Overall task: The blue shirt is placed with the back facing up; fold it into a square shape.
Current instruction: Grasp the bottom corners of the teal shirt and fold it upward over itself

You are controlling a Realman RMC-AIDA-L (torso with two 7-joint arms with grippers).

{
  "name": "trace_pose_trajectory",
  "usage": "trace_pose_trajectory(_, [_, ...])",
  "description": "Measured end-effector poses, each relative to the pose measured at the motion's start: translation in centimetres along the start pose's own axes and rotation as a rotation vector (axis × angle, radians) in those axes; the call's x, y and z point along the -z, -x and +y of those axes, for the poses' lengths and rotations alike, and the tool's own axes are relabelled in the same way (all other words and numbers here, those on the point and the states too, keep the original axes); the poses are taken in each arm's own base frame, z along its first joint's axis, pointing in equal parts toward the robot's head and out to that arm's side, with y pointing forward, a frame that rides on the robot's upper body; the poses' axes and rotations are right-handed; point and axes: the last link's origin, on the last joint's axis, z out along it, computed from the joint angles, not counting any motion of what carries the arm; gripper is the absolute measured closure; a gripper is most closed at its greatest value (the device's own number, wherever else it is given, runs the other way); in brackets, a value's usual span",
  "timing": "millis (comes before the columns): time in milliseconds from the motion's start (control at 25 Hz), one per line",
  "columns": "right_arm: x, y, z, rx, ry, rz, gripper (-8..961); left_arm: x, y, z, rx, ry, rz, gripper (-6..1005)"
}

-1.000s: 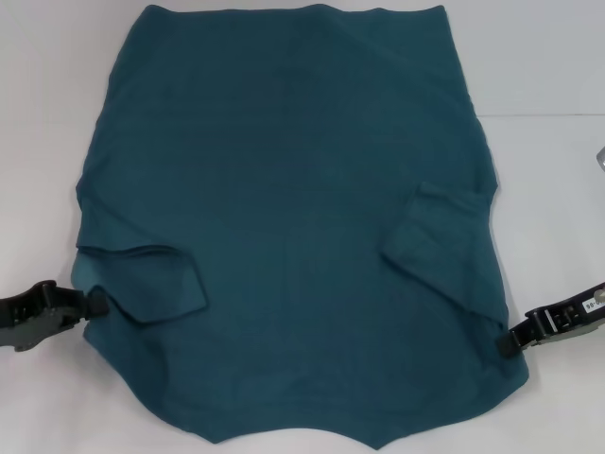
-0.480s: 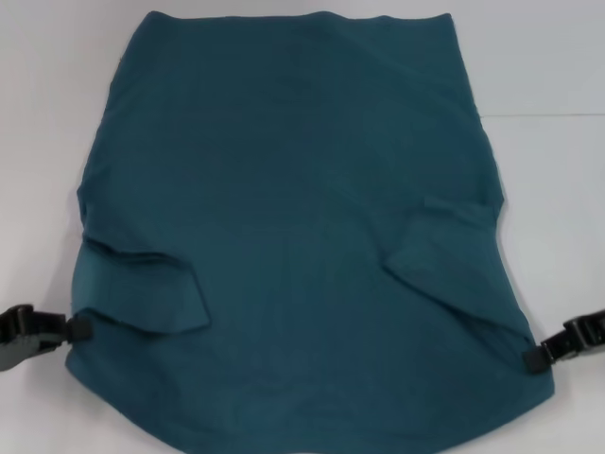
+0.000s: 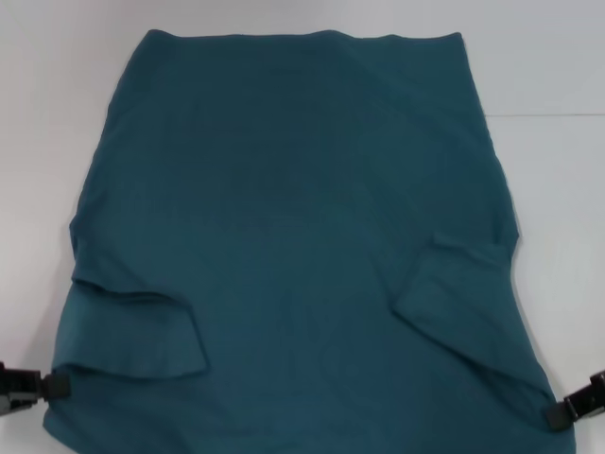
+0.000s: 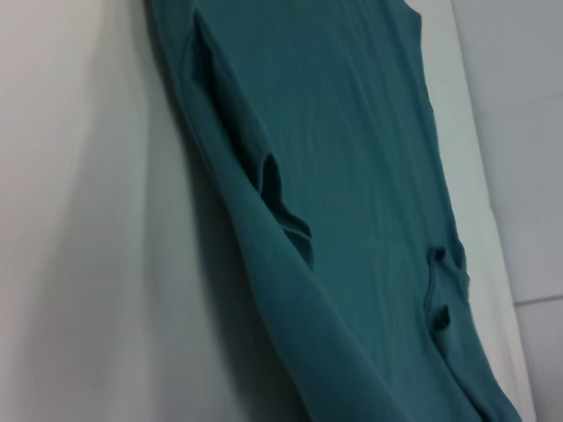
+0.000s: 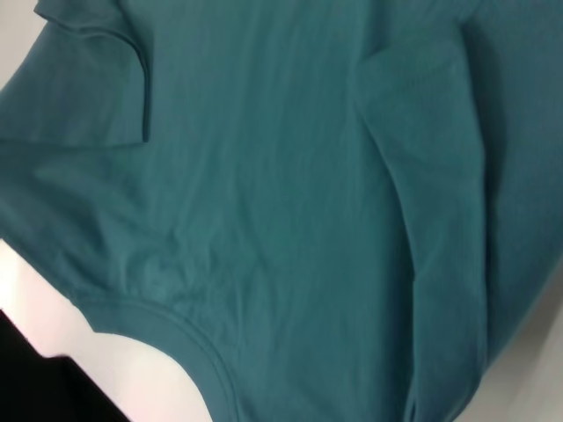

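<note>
A white table (image 3: 558,208) fills the scene, and most of it is covered by the blue shirt (image 3: 293,218), a large plain teal T-shirt spread out flat. Its straight hem lies at the far edge of the table, and the cloth widens toward the robot until it runs out of the bottom of the head view. Both short sleeves are folded inward onto the body of the shirt: the left sleeve (image 3: 132,336) lies as a broad flap near the left side, and the right sleeve (image 3: 463,284) lies as an angled flap near the right side. The right wrist view shows a curved, ribbed neckline (image 5: 189,352) at the near end. At the lower left corner of the head view, the left gripper (image 3: 55,384) is pinched on the shirt's left edge. At the lower right corner, the right gripper (image 3: 554,414) is clamped on the shirt's right edge.
</note>
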Motion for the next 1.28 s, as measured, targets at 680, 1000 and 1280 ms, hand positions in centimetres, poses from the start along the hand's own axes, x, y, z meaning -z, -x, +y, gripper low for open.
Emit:
trace_pose_trajectory(680, [2.2, 8.7, 0.6, -0.016, -0.05, -0.458, 877, -7.8, -12.1, 5.4, -0.074, -0.086, 0.092, 988])
trace_pose_trajectory(1000, [3.1, 12.5, -0.3, -0.046, -0.18, -0.666, 869, -11.6, -16.4, 6.6, -0.146, -0.227, 0.241, 989])
trace_pose_trajectory(1280, [2.2, 15.4, -0.2, -0.012, -0.301, -0.732, 862, -13.8, -17.8, 6.6, -0.226, -0.355, 0.342, 989])
